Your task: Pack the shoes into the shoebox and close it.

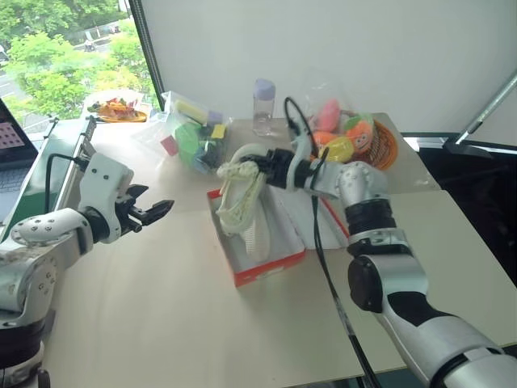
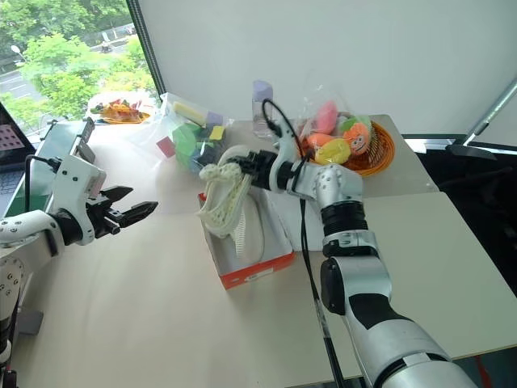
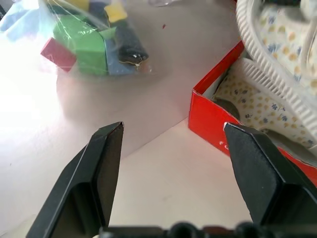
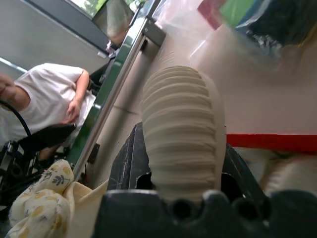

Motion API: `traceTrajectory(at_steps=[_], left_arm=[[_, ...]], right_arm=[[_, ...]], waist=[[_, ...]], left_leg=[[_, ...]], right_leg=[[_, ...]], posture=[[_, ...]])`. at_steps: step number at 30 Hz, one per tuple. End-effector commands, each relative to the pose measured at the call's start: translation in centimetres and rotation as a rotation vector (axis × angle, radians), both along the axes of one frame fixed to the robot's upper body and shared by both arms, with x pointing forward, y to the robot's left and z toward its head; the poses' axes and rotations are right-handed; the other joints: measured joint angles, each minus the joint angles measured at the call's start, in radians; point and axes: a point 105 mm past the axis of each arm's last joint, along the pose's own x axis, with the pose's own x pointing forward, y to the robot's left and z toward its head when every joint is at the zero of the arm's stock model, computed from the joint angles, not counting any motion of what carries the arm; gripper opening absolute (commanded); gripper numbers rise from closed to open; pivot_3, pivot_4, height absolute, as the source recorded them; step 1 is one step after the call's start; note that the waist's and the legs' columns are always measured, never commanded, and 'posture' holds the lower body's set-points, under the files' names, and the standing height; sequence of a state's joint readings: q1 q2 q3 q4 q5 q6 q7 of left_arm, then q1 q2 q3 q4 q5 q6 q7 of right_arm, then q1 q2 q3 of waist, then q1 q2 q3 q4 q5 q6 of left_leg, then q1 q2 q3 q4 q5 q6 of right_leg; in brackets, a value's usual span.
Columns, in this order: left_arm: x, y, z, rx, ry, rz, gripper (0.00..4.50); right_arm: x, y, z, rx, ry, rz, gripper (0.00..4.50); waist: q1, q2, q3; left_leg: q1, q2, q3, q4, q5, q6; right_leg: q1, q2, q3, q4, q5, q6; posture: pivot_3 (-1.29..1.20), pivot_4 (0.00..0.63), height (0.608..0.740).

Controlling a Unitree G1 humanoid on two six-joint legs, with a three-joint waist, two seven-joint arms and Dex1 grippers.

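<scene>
Between the right gripper's (image 2: 252,167) two black fingers sits the heel end of one cream-white shoe (image 2: 224,194), pinched across its ribbed sole, as the right wrist view shows. That shoe hangs tilted, laces outward, over the far end of the red shoebox (image 2: 257,271), and its toe end dips toward the box without yet lying flat. Below it, inside the box, the second shoe (image 2: 246,234) already lies against the white lining.

Off to the other side, the left gripper (image 1: 155,210) hovers over bare table (image 1: 145,307) with its fingers spread and nothing between them; just past its fingertips stands the red corner of the box, and farther on a clear bag of coloured blocks (image 1: 192,137).

The main risk, as I judge it, is the held shoe catching on the box wall or landing on top of its mate. Tilted as it is, letting go now could leave it propped up, and the lid (image 1: 303,218) lying open beside the right fingers would then not shut. A push downward could also slide the light box across the table, since nothing steadies it. The loose laces might trail over the rim and jam the lid.
</scene>
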State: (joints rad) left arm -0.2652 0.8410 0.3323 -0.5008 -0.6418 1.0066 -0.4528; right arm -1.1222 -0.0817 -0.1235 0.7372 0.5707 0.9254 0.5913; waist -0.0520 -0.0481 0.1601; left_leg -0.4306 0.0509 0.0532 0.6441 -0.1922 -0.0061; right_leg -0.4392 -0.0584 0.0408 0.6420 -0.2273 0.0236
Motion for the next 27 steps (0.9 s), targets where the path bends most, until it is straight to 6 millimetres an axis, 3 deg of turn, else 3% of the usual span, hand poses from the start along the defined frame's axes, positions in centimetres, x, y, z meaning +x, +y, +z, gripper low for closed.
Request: traceTrajectory(at_steps=[1,10,16,18,21,27], left_arm=[[-0.6,-0.5,1.2,0.016,-0.069,-0.007,3.43],[-1.2,-0.4,1.2,0.004,-0.079,0.022,3.43],[-1.2,-0.4,0.7,-0.007,-0.072,0.032,3.43],[-1.1,-0.5,0.7,-0.011,-0.072,0.032,3.43],[-1.0,-0.5,0.6,-0.013,-0.071,0.033,3.43],[-1.7,-0.6,0.3,0.012,-0.043,-0.015,3.43]], right_arm=[[0.4,0.5,0.8,-0.031,-0.100,0.035,0.59],[0.6,0.6,0.0,-0.117,-0.152,0.110,0.59],[0.4,0.6,3.7,-0.019,-0.117,0.165,0.59],[0.3,0.6,4.1,-0.031,-0.147,0.189,0.59],[0.2,0.6,4.0,-0.049,-0.170,0.214,0.59],[0.6,0.1,0.3,-0.162,-0.181,0.196,0.59]], waist=[[0.008,0.000,0.000],[0.006,0.000,0.000],[0.008,0.000,0.000],[0.008,0.000,0.000],[0.008,0.000,0.000],[0.007,0.000,0.000]], left_leg=[[0.000,0.000,0.000,0.000,0.000,0.000],[0.000,0.000,0.000,0.000,0.000,0.000],[0.000,0.000,0.000,0.000,0.000,0.000],[0.000,0.000,0.000,0.000,0.000,0.000],[0.000,0.000,0.000,0.000,0.000,0.000],[0.000,0.000,0.000,0.000,0.000,0.000]], right_leg=[[0.000,0.000,0.000,0.000,0.000,0.000],[0.000,0.000,0.000,0.001,0.000,0.000],[0.000,0.000,0.000,0.000,0.000,0.000],[0.000,0.000,0.000,0.000,0.000,0.000],[0.000,0.000,0.000,0.000,0.000,0.000],[0.000,0.000,0.000,0.001,0.000,0.000]], posture=[[0.00,0.150,0.740],[0.00,0.150,0.740],[0.00,0.150,0.740],[0.00,0.150,0.740],[0.00,0.150,0.740],[0.00,0.150,0.740]])
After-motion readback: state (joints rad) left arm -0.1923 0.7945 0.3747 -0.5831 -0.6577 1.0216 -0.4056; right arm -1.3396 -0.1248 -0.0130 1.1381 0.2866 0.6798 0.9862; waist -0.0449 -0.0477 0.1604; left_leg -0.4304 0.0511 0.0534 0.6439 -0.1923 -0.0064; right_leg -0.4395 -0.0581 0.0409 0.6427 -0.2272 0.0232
